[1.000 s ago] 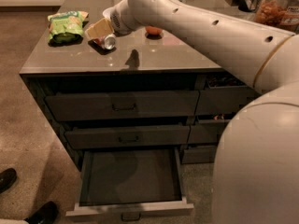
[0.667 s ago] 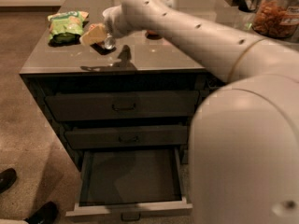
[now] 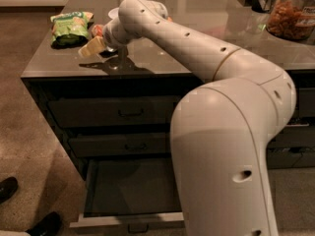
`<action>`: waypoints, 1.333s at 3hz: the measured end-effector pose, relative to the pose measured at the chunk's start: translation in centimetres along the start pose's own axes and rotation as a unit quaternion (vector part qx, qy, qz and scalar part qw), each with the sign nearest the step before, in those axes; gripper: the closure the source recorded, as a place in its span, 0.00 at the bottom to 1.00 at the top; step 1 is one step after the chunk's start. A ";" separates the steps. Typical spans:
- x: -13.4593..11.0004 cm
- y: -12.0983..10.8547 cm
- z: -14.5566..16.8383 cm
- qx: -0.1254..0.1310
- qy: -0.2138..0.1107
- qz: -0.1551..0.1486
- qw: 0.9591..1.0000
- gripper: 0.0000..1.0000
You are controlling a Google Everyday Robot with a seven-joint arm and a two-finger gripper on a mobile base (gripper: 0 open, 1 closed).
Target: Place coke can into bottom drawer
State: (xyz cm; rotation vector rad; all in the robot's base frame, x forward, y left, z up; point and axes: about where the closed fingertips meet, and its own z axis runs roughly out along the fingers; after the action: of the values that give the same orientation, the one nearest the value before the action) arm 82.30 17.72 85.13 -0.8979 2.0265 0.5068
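Grey and glossy, the counter top is running across the upper half of the view, above a bank of dark drawers. I am steering a white robot arm, which is reaching from the lower right up and across to the counter's left end. Its gripper is hovering low over the counter there, tilted downward, just beside a green chip bag. I cannot tell how far open the gripper is, but it is not gripping anything.

A small patch of red is showing directly behind the gripper, between it and the chip bag. I am taking that for the coke can. Most of it is hidden by the wrist, so I cannot say whether it is standing or lying, or whether the gripper is touching it.

Below, the bottom drawer is standing pulled out, its dark flat inside bare. The two upper drawers are shut. The arm's bulky elbow is covering the bottom drawer's right part.

I am judging that the can will be light and stiff but thin-walled, so a hard squeeze could dent it, and its smooth round side could slip or roll. The best hold looks to be squarely across the middle of the body, with only moderate pressure.
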 end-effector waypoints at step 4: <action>0.9 -1.1 -2.3 0.022 -0.033 0.002 0.999 0.93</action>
State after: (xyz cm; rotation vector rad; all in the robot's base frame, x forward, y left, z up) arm 81.52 15.20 85.70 -0.8413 1.9730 0.4855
